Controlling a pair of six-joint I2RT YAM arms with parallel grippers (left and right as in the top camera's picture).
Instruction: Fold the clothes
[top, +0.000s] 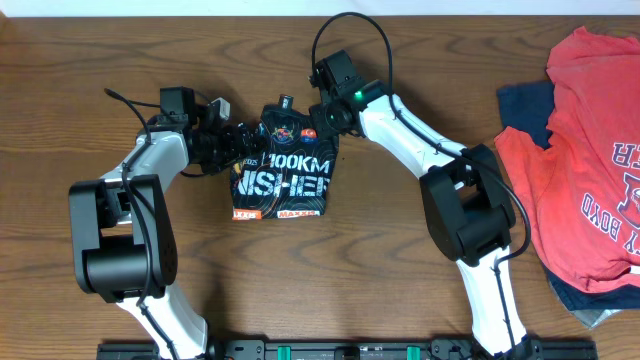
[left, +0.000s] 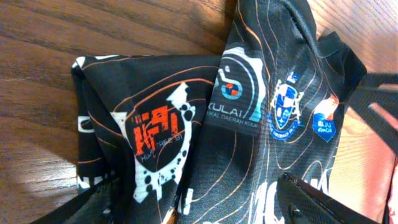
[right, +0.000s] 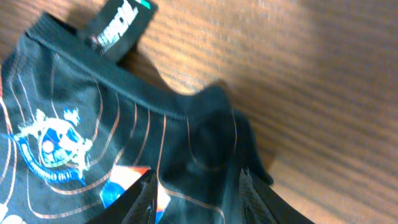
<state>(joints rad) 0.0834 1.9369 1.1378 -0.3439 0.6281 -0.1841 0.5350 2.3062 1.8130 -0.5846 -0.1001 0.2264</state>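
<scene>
The black sports shirt (top: 285, 175) lies in a folded bundle at the table's middle, with white "100KM" lettering facing up. My left gripper (top: 235, 140) is at its upper left edge. In the left wrist view the shirt (left: 261, 93) fills the frame and the left gripper's fingers (left: 186, 205) are spread wide over the cloth, open. My right gripper (top: 318, 125) is at the shirt's upper right corner. In the right wrist view its fingers (right: 198, 193) are apart, straddling a raised fold of the shirt (right: 93, 124) near the collar.
A red shirt (top: 590, 150) lies in a pile at the right edge of the wooden table, over a navy garment (top: 520, 100). A black collar tag (right: 121, 25) sticks out past the shirt's collar.
</scene>
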